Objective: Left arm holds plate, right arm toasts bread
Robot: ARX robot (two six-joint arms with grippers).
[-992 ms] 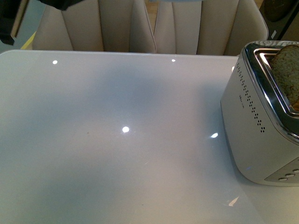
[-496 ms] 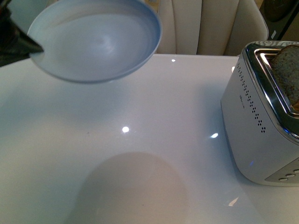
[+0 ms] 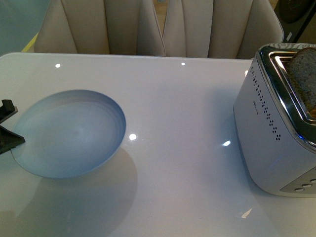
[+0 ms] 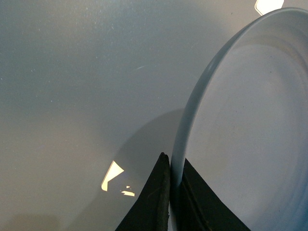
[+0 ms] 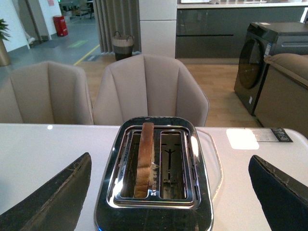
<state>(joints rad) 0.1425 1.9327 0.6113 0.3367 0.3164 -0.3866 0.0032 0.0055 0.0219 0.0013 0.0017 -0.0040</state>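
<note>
Plate is held above the white bench on its left half, at about 9 o'clock from bench centre. It casts a shadow toward 5 o'clock, so it looks lifted clear of the surface. It is round, so no long axis; its hollow faces up and slightly toward the camera.

Left tool enters from the left edge of the front view and is mostly cut off. Its two black fingers clamp the plate rim at the plate's 9 o'clock, one on each side of the rim in the left wrist view.

Right tool is held level, back from the toaster and pointing toward it, with its fingertips spread wide, one on either side of the toaster in the right wrist view and touching nothing. It is not visible in the front view.

The toaster stands at the bench's right edge, at 3 o'clock, partly cut off. Bread stands upright on edge in one slot, long axis along the slot, its top crust above the opening. The other slot is bare.

Beige chairs stand beyond the far edge.
</note>
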